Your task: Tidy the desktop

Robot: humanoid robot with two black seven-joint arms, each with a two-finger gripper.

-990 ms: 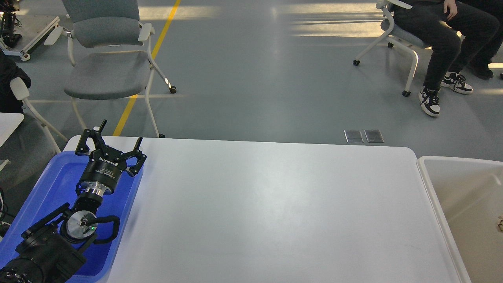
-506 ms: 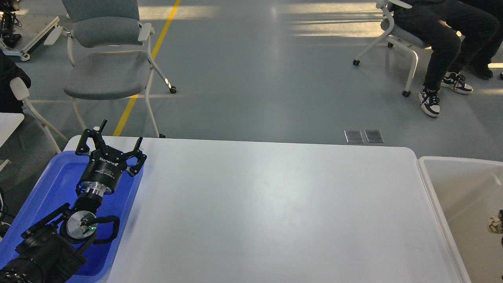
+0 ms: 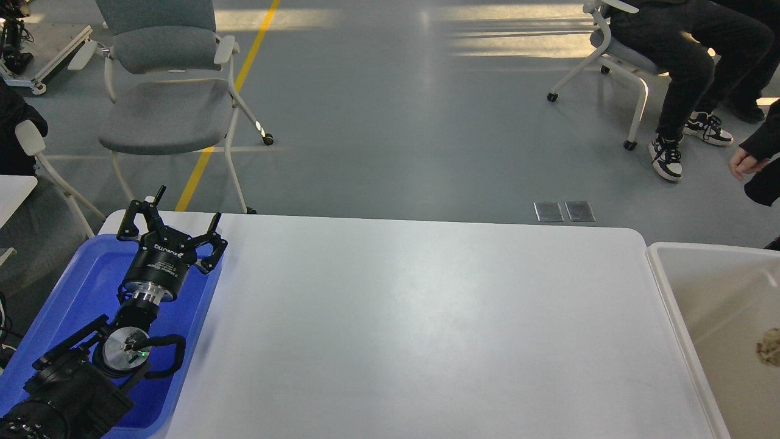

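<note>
The desktop (image 3: 420, 317) is a wide glossy white tabletop with rounded corners, bare across its whole visible surface. My left gripper (image 3: 184, 208) hovers over the far end of the blue tray (image 3: 91, 286) at the desktop's left edge, its two fingers spread open and empty. My right arm and gripper are out of view.
A cream-white bin (image 3: 719, 329) stands against the desktop's right edge with a small brownish crumpled scrap (image 3: 769, 346) inside. A grey chair (image 3: 164, 91) stands behind the left corner. A seated person (image 3: 688, 67) and another person's hand (image 3: 744, 163) are at the far right.
A small scrap has dropped into the cream bin and settled at its right. A person's hand has come in at the right edge. My left arm has not moved.
</note>
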